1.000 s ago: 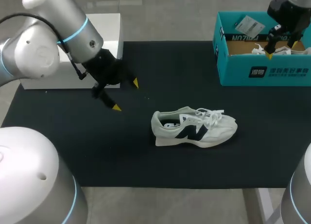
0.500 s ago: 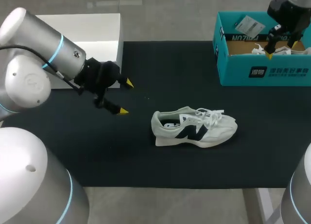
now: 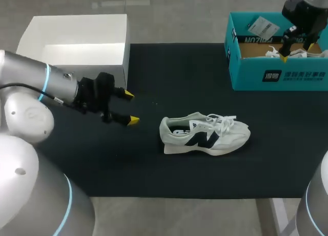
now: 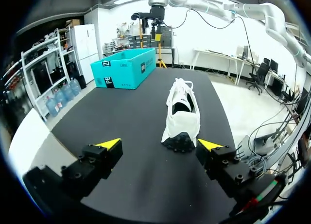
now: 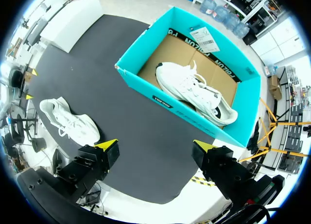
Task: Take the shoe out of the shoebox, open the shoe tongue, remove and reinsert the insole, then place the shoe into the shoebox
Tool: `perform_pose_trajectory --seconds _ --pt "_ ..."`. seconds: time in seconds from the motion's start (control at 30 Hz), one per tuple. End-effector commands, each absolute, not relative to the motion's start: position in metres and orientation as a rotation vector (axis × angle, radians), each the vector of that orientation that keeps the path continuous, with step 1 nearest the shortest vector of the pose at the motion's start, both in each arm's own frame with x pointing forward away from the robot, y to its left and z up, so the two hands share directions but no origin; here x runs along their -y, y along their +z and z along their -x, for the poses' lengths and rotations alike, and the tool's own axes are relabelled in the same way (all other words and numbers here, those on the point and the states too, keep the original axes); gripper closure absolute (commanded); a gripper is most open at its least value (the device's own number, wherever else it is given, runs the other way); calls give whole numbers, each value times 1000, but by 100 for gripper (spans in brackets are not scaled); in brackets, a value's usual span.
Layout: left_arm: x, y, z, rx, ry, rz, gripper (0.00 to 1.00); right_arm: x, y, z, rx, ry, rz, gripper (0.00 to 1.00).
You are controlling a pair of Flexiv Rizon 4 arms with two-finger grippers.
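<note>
- The left gripper (image 3: 129, 107) hangs low over the black mat (image 3: 154, 164). Its 2 yellow-tipped fingers are spread wide and hold nothing.
- The shoe (image 4: 181, 112), white with a dark side mark, stands on its sole on the mat, straight ahead of this gripper and apart from it. Its heel faces the fingers and its toe points away. The laces lie loose over the tongue.
- The teal shoebox (image 3: 277, 74) lies farther ahead of the left gripper, past the shoe and off to one side.
- An open white box (image 3: 77, 41) sits just beside the left arm, behind its fingers, at the mat's edge.
- The right gripper (image 5: 156, 146) is held above the shoebox. Its 2 fingers are parted and grasp nothing.
- Ahead of the right gripper's fingers the shoebox is open, with a second shoe (image 5: 194, 93), also white, lying on its cardboard floor.
- The shoe on the mat is well apart from the right gripper, out beyond the box's near wall.
</note>
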State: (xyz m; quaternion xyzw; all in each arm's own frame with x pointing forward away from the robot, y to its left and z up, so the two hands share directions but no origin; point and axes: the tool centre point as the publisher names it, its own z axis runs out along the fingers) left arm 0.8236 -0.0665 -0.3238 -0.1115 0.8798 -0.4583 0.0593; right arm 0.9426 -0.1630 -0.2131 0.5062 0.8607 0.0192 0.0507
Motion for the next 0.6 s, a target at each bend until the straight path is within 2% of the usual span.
perform_pose_trajectory --seconds 0.03,0.6 --pt "76 -348 -821 -2537 -1484 368 0 163 -213 -943 -2621 58 -1540 0" --pt "114 -376 -821 -2688 -1606 84 0 163 -213 -943 -2621 58 -1540 0"
